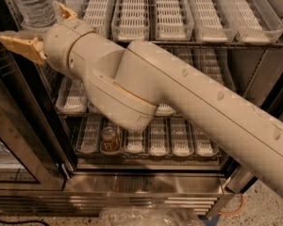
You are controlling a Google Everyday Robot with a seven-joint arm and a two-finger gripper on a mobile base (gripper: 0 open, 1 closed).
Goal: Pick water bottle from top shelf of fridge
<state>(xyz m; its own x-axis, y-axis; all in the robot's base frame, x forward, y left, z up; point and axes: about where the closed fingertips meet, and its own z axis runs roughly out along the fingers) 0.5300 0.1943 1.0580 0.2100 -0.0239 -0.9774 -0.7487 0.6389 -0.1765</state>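
Gripper [29, 20]: at the upper left, level with the front left corner of the top shelf [217, 44] of the fridge [141, 185], on the end of the cream arm [203, 112] reaching in from the lower right. Fingers: spread wide apart, clamped on nothing. Near finger [16, 44]: tan, out in front of the shelf edge, tip pointing left. Far finger [66, 12]: higher and farther back, over the shelf. Water bottle [35, 6]: between the two fingers, above and to the right of the near finger, just left of the far finger; contact with either finger not possible to confirm. Standing upright at the left end of the shelf, base down just above the near finger, long axis vertical, neck end pointing up and cut off by the top edge of the view; cap not visible. Thin label band with a red edge near the top of the visible part. To the right of the far finger: a row of clear trays [172, 13] with white slatted floors running back along the shelf. Well below the fingers, two racks down: a short amber jar [110, 139], upright.
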